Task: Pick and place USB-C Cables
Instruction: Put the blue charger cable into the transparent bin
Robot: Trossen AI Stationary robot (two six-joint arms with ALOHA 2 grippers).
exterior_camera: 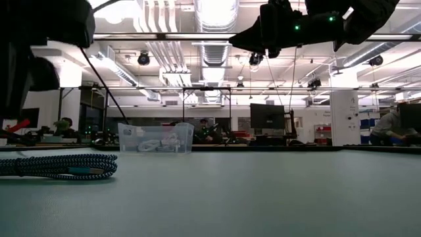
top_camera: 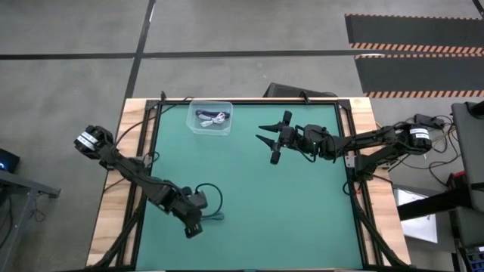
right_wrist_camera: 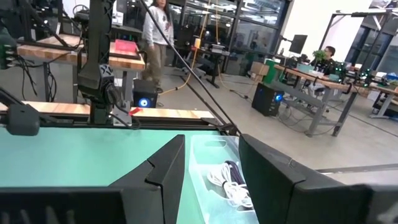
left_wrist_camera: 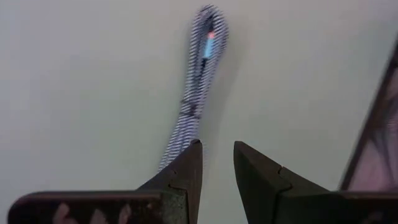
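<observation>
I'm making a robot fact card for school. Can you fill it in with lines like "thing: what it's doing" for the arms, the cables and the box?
left gripper: low over the near left part of the table, fingers a little apart, beside the teal cable
teal cable: lying on the green table, not in the box
right gripper: raised over the far middle of the table, open, holding nothing
clear box: at the far edge of the table
cables in box: black and white ones inside

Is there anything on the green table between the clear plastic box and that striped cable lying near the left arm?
Nothing: the high view shows only bare green mat between the clear box and the teal cable beside the left pincer.
</observation>
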